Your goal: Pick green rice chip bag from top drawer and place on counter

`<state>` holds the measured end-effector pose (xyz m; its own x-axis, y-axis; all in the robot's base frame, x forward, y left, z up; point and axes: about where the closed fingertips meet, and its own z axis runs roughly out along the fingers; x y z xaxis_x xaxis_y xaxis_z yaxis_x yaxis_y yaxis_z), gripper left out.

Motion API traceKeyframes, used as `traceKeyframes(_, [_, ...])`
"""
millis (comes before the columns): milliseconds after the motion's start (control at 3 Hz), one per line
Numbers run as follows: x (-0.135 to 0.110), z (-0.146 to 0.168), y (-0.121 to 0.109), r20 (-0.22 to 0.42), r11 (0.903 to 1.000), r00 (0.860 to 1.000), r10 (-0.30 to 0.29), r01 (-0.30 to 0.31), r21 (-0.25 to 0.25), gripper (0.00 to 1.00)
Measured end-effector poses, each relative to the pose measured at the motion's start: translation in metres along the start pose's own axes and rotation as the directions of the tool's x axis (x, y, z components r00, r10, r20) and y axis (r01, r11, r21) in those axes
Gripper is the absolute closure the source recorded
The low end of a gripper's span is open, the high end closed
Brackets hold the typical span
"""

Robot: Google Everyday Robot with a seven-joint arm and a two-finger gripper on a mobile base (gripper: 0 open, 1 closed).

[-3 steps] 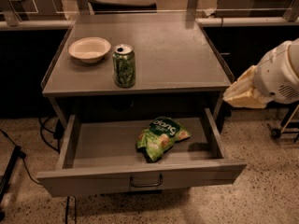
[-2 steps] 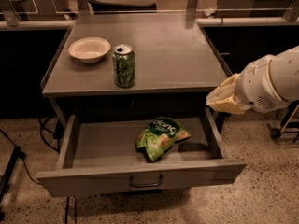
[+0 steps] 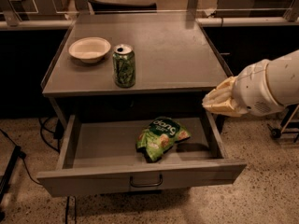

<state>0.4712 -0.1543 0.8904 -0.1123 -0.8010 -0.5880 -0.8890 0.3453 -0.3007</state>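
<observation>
Gripper [image 3: 212, 102]: hung over right wall of top drawer [image 3: 103, 146]; open/shut, couldn't tell.
Bag: green rice chip bag [image 3: 161, 136] lay down-left of it, apart.
Approach: needed left + down onto bag's middle, clear of counter [image 3: 177, 55] edge.

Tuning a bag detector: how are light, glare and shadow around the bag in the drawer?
Camera view: dim, warm light; the glossy bag shows small highlights, lettering legible; a dark shadow lies right of it on the drawer floor; the drawer's back is shaded under the counter; the gripper, by the counter's front right corner, is brightly lit.
</observation>
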Motion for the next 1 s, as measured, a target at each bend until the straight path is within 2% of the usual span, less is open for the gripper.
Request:
traceKeyframes(333, [0.004, 0.037, 0.012, 0.106, 0.9963, 0.992, -0.07, 0.075, -0.043, 1.0])
traceKeyframes(667, [0.0, 0.085, 0.028, 0.194, 0.9813, 0.97, -0.147, 0.168, -0.095, 1.0])
traceKeyframes(1000, [-0.004, 0.145, 0.044, 0.254, 0.9595, 0.947, -0.197, 0.239, -0.149, 1.0])
